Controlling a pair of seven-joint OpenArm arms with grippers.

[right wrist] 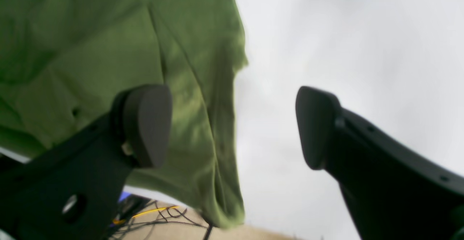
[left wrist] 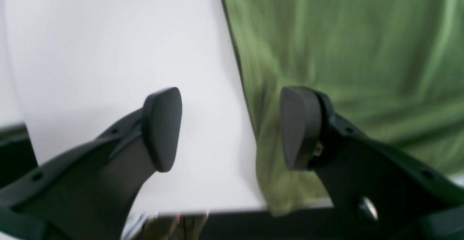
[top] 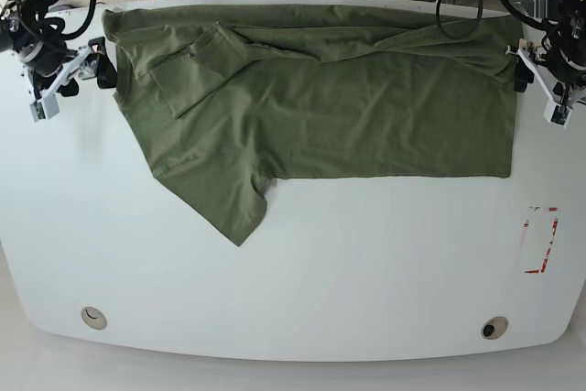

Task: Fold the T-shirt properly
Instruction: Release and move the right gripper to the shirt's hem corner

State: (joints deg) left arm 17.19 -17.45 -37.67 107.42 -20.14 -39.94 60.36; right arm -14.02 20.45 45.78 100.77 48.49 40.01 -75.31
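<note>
Both claws open and empty, one fold laid along the far edge.
The left claw (left wrist: pixel 230 129) and right claw (right wrist: pixel 232 127) flank the T-shirt (top: pixel 320 107) on the surface (top: pixel 302 272); next likely needs a fresh grip on the near sleeve (top: pixel 233 203).

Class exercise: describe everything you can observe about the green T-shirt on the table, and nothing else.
The T-shirt is plain olive-green, soft-looking cloth, wrinkled, with no print. It lies flat along the far part of the white table, stretched sideways and folded lengthwise along the far edge. One short sleeve points toward the near side, and another fold of cloth lies on top near one end. In the wrist views an edge of it hangs over the table's rim. Nothing grips it: both claws stand open beside its ends.
</note>
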